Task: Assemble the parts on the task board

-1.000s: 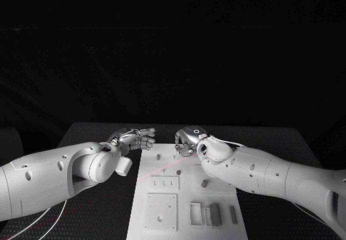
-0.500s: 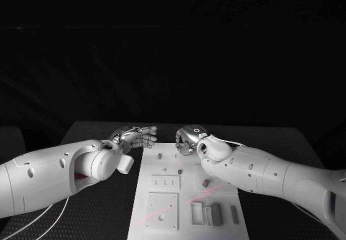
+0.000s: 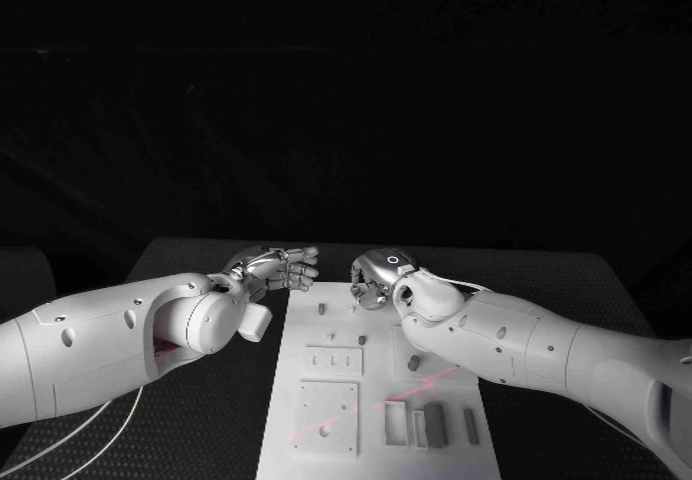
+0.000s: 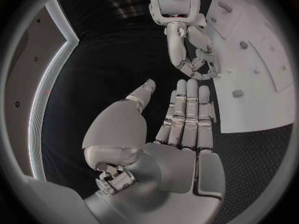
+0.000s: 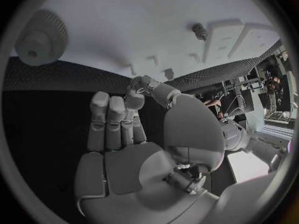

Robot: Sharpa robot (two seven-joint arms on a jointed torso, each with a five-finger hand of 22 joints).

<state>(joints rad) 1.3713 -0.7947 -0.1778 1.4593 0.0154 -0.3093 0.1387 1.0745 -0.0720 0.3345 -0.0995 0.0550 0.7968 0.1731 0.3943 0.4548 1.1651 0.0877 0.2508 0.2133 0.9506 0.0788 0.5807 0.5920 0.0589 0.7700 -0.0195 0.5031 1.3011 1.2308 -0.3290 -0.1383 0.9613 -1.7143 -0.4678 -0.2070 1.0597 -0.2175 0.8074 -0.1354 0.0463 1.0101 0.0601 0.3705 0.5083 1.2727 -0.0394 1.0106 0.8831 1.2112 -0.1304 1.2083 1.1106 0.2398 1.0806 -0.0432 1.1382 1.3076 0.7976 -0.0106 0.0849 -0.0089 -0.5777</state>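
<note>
Lying mid-table, the task board (image 3: 378, 385) carries small parts (image 3: 431, 421) near its far end. Left hand (image 3: 277, 270) spreads empty fingers beside its far corner. Right hand (image 3: 378, 280) curls empty there; its wrist view reveals a round toothed part (image 5: 41, 43).

The task board (image 3: 378, 400) lies mid-table, with the left hand (image 3: 277, 268) and right hand (image 3: 378, 280) flanking its far end.

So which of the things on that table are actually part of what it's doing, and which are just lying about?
Part of the job:
- task board, the white plate
- small grey parts on it
- left hand, holding nothing
- right hand, at the board's far end

Just there:
- black table
- thin cable under the left arm
</note>
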